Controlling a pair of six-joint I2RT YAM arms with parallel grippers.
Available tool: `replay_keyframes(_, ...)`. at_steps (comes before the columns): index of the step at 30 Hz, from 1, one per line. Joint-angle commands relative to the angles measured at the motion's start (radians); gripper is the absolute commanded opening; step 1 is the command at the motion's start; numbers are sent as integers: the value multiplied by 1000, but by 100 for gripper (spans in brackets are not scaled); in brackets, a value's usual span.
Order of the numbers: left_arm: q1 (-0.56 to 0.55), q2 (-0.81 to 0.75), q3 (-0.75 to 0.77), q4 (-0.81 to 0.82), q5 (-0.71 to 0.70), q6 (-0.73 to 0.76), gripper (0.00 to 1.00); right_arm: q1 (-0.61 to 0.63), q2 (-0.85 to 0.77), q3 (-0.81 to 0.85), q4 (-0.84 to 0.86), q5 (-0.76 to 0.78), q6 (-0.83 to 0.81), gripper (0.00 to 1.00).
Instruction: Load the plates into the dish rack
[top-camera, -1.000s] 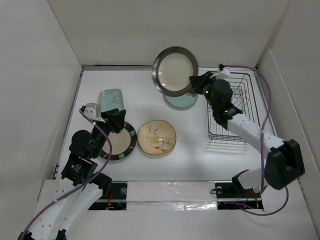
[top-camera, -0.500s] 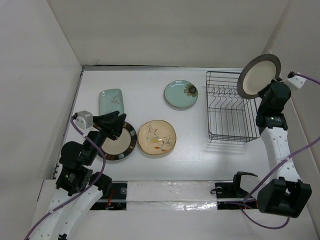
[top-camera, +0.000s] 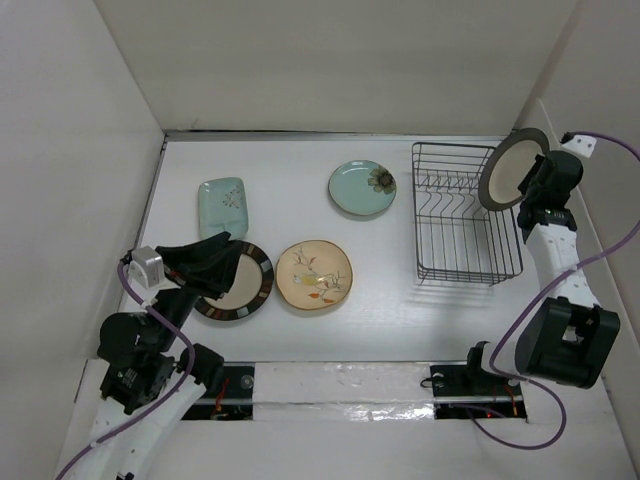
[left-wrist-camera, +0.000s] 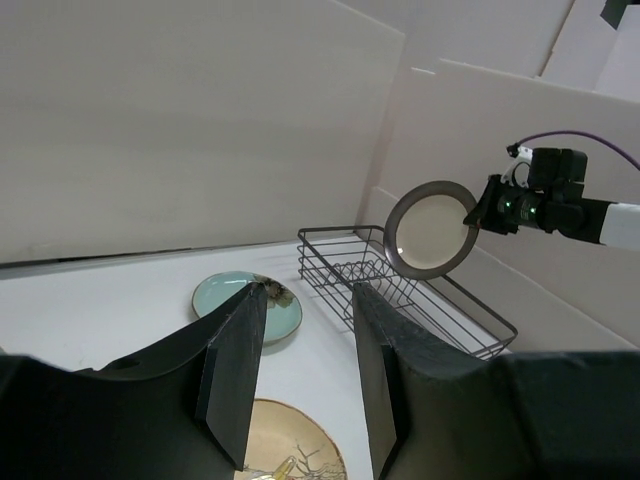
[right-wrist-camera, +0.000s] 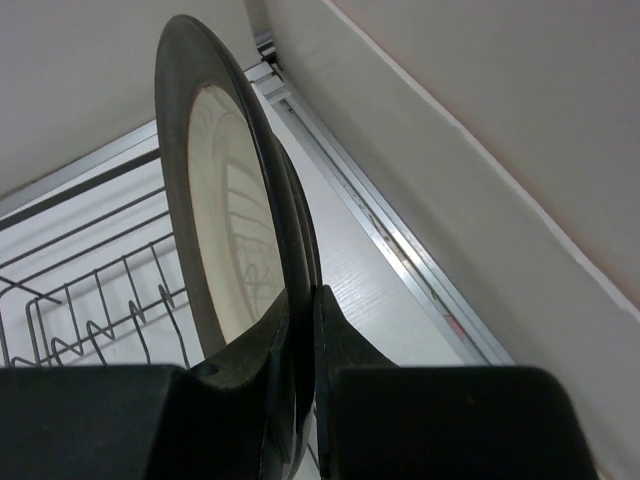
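Plate (top-camera: 510, 168), cream and round with a brown rim, stands on edge, clamped at its rim by the right gripper (right-wrist-camera: 300, 330), just above the far right corner of the black wire dish rack (top-camera: 416, 215). Left gripper (left-wrist-camera: 307, 293) hangs part open and empty at near left. Likely next: lower the plate between upright wires.

The dish rack (top-camera: 466, 215) is black wire. At its 2 o'clock, the cream plate (top-camera: 508, 170) has a dark brown rim. The round plate (top-camera: 362, 187) is teal, with a dark flower at its 2 o'clock. The squarish plate (top-camera: 222, 200) is pale green. The striped plate (top-camera: 250, 290) is cream with a dark banded rim. The floral plate (top-camera: 314, 275) is yellowish with brown twigs. The table (top-camera: 300, 220) is white.
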Motion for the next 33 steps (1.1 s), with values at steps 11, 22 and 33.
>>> replay_keyframes(11,-6,-18,30,28,-3,11,37,30,-19,207,149,20,-265,0)
replay_keyframes(22,-6,-22,30,28,0,11,38,50,-2,166,140,5,-305,0)
replay_keyframes(33,-6,-41,30,25,-8,8,39,105,23,119,134,61,-328,0)
